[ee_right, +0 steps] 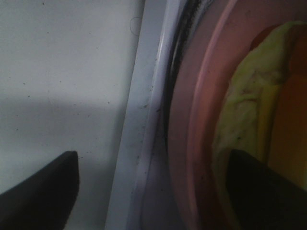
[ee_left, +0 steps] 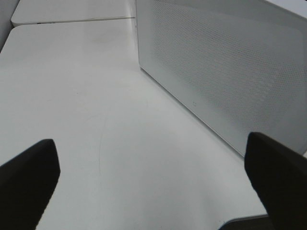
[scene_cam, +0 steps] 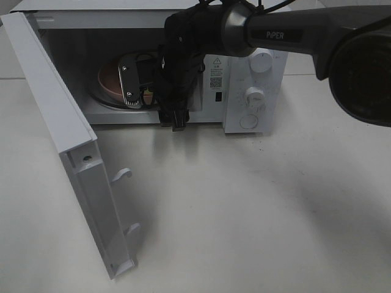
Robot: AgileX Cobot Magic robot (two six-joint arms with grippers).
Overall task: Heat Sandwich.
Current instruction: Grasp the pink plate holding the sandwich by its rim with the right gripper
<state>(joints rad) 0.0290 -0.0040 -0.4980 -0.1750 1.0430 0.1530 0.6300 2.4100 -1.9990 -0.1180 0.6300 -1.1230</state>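
Located white box-shaped microwave oven [scene_cam: 244,91] at rear of pale tabletop [scene_cam: 244,213], with its hinged white door [scene_cam: 67,140] standing fully open on the left of the exterior view. Found round pink plate [ee_right: 192,120] inside the cavity, carrying the white-bread sandwich with yellow-green filling [ee_right: 244,120]; made out only the filling edge, in the right wrist view. Noted black right arm [scene_cam: 183,55] crossing from upper right, above the two-knob control panel [scene_cam: 255,94], into the cavity mouth and screening most of the plate from above.

Recorded right hand [ee_right: 151,191] inside the cavity, jaws well apart and astride the plate rim: one finger [ee_right: 264,187] over the sandwich, the other over a white surface outside the rim; gripped nothing. Recorded left hand [ee_left: 153,182] above the tabletop, near a dotted white panel [ee_left: 230,72] of the oven, jaws at full spread, holding nothing.

Observed cavity roof close above the arm. Observed broad open tabletop ahead of the oven front, bounded on the left by the projecting door edge with its two latch hooks [scene_cam: 122,174].
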